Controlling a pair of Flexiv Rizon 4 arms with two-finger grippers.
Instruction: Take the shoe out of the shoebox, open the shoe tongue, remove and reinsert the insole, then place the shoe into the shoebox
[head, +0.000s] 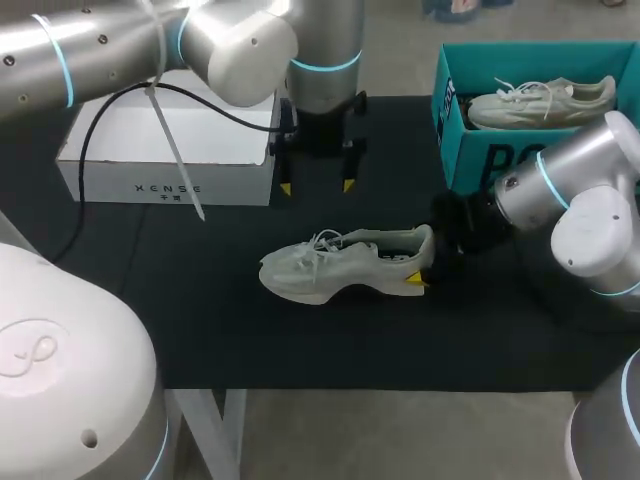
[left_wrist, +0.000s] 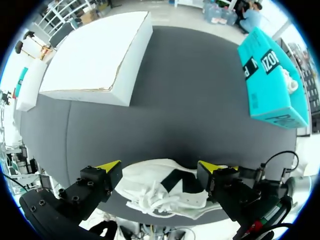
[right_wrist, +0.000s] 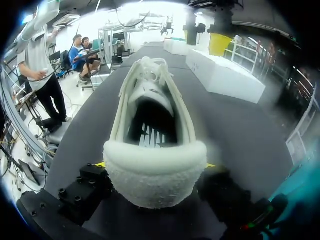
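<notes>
A white shoe (head: 335, 265) stands on its sole on the black table (head: 200, 300), toe pointing left. My right gripper (head: 424, 258) is at its heel. In the right wrist view the padded heel collar (right_wrist: 155, 175) fills the gap between the fingers, and both touch it, so the gripper (right_wrist: 155, 165) is shut on the shoe. My left gripper (head: 317, 187) hangs open behind and above the shoe. In the left wrist view the shoe (left_wrist: 165, 192) lies well below its spread yellow tips (left_wrist: 160, 166). The teal shoebox (head: 470, 150) stands at the back right.
A second white shoe (head: 540, 100) lies inside the teal shoebox (left_wrist: 267, 80). A closed white box (head: 165, 150) sits at the back left, with a black cable (head: 95, 130) from my left arm hanging over it.
</notes>
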